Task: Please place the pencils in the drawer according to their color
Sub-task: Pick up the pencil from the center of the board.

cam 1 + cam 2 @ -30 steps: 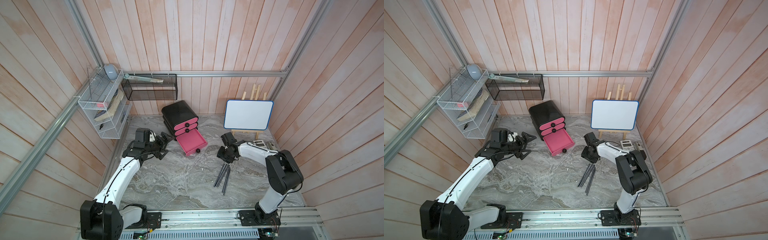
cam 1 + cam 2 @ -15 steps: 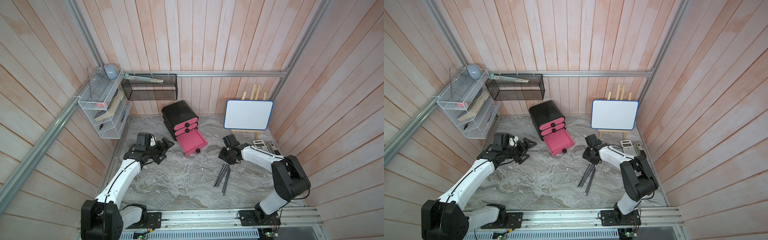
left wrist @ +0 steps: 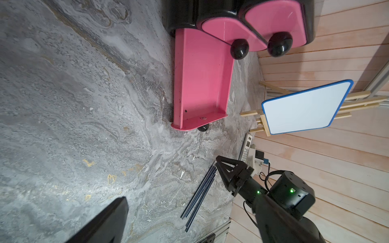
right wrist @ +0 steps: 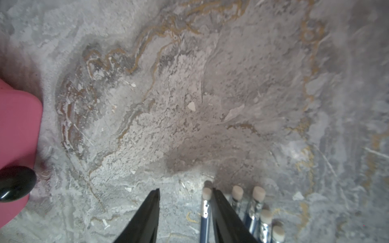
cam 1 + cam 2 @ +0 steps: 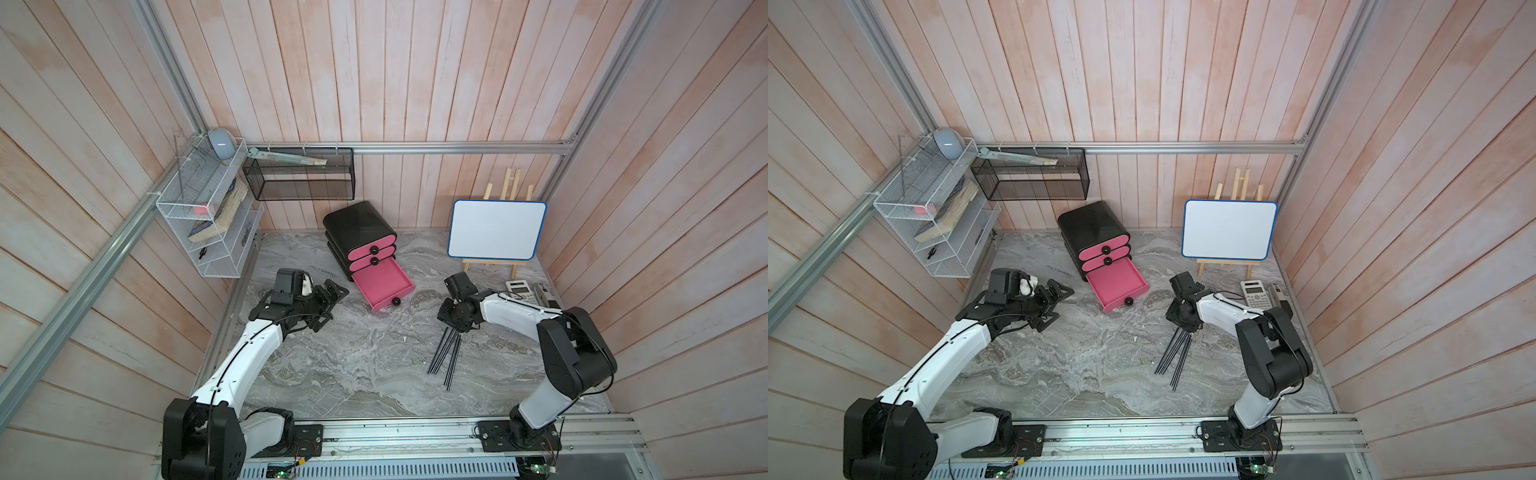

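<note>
Pink bottom drawer [image 5: 383, 282] stood pulled out. Dark pencils [image 5: 446, 353] lay bunched on desk [image 5: 353, 374] at its 4 o'clock. Right hand [image 4: 185, 190] apart over their eraser ends, one pencil between fingers [image 4: 147, 214]; left hand [image 5: 338, 305] apart.

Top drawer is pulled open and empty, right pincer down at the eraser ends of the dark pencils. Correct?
No: the bottom drawer is the open, empty one, as both top views show. The right pincer is down at the eraser ends of the pencils.

Bare tabletop [image 5: 353, 353] separates pencils [image 5: 446, 353] from open drawer [image 5: 380, 280].
</note>
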Controlling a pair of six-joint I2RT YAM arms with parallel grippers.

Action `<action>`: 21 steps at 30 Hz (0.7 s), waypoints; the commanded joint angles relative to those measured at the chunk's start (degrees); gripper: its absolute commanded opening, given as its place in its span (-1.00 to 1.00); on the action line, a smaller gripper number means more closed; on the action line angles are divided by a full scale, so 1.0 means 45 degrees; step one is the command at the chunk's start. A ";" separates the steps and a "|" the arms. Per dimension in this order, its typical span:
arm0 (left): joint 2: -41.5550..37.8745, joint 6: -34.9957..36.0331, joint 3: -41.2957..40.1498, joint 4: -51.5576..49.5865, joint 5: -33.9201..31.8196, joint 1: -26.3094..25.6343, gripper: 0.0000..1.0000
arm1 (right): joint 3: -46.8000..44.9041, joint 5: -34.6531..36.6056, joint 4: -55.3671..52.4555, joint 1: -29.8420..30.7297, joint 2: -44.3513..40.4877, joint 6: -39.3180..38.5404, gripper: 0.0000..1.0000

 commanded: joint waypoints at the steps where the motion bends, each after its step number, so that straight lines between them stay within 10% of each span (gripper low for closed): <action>1: -0.0173 0.0149 -0.0259 0.0206 -0.0065 -0.0072 0.99 | -0.0135 0.0285 -0.0234 0.0004 0.0208 -0.0057 -0.10; 21: -0.0158 0.0071 -0.0687 0.0725 0.0111 -0.0091 0.99 | 0.0515 0.0139 -0.1380 0.0446 0.1156 -0.0222 -0.28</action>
